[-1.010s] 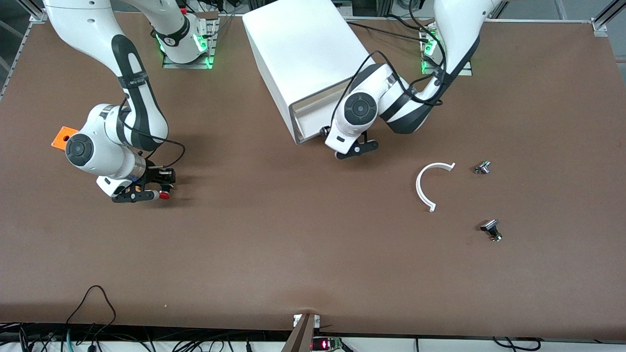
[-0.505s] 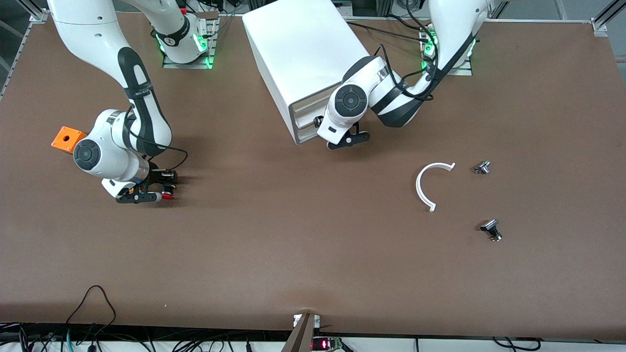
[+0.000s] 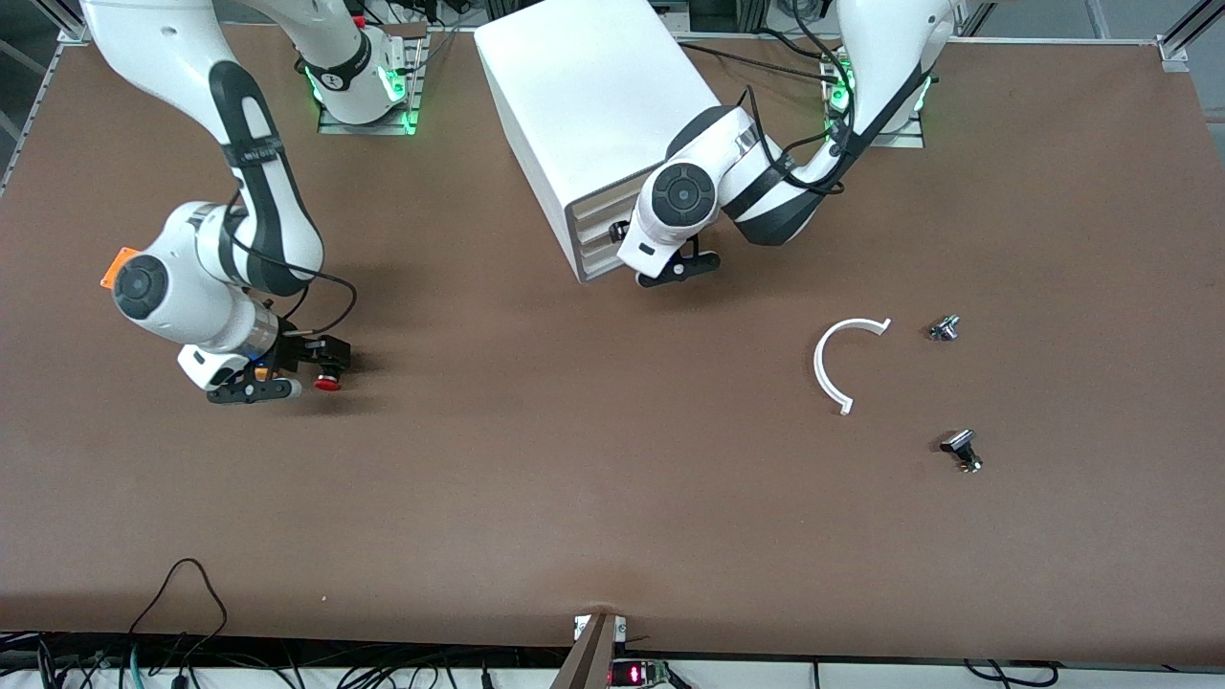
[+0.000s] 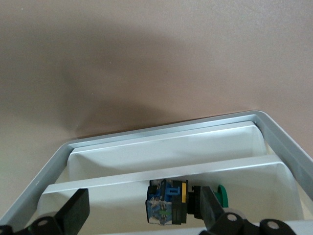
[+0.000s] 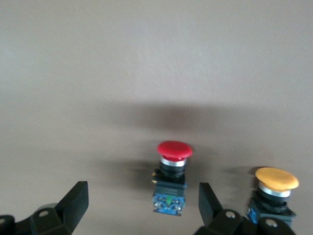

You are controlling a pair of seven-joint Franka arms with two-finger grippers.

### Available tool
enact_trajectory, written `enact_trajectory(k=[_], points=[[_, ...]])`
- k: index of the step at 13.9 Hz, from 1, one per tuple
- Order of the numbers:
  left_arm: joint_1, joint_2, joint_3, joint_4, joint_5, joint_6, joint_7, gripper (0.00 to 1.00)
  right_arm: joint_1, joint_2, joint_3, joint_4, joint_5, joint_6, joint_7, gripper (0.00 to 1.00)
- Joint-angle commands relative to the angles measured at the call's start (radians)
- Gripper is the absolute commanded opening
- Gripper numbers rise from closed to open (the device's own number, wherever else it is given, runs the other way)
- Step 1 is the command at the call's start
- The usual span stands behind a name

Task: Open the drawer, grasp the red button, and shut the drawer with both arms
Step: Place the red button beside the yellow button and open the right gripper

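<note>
— Brown table (image 3: 574, 498): where's the red button (image 3: 327, 383)?
— Lying free between the right gripper (image 3: 273, 375)'s spread fingers, ungripped.
— And farther back?
— Left gripper (image 3: 660, 260), open and empty, sits at the drawer (image 3: 598, 239) front.

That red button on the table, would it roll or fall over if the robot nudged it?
The red button already lies on its side: a wide domed cap on a narrower blocky body, so a nudge wouldn't tip it over. The round cap could let it roll in a curve. The open right gripper brackets it.
</note>
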State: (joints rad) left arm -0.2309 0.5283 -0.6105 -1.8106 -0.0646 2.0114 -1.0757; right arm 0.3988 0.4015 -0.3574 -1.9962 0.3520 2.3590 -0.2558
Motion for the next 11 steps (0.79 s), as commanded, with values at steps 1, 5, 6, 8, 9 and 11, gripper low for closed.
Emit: enact_trajectory(k=[1,5,6,8,9,11], points=[[-0.001,-0.028,-0.02,-0.024,-0.026,-0.01,-0.009,1.0,0.0,-0.085,-0.001,0.005,0.002,-0.064,-0.023,1.0],[0.004,-0.03,-0.022,-0.019,-0.026,-0.01,-0.009,1.0,0.0,-0.159,-0.021,0.014,-0.057,-0.118,-0.013,1.0],[0.011,-0.031,-0.022,-0.018,-0.026,-0.011,-0.006,1.0,0.0,-0.191,-0.02,0.02,-0.077,-0.142,0.009,1.0],[0.034,-0.036,-0.015,0.003,-0.014,-0.045,0.013,1.0,-0.015,-0.236,-0.012,0.036,-0.137,-0.206,0.079,1.0],[0.054,-0.037,-0.015,0.023,-0.008,-0.065,0.016,1.0,-0.047,-0.263,0.011,0.046,-0.189,-0.237,0.128,1.0],[0.088,-0.037,-0.011,0.057,-0.003,-0.08,0.028,1.0,-0.171,-0.323,0.169,0.053,-0.254,-0.297,0.188,1.0]])
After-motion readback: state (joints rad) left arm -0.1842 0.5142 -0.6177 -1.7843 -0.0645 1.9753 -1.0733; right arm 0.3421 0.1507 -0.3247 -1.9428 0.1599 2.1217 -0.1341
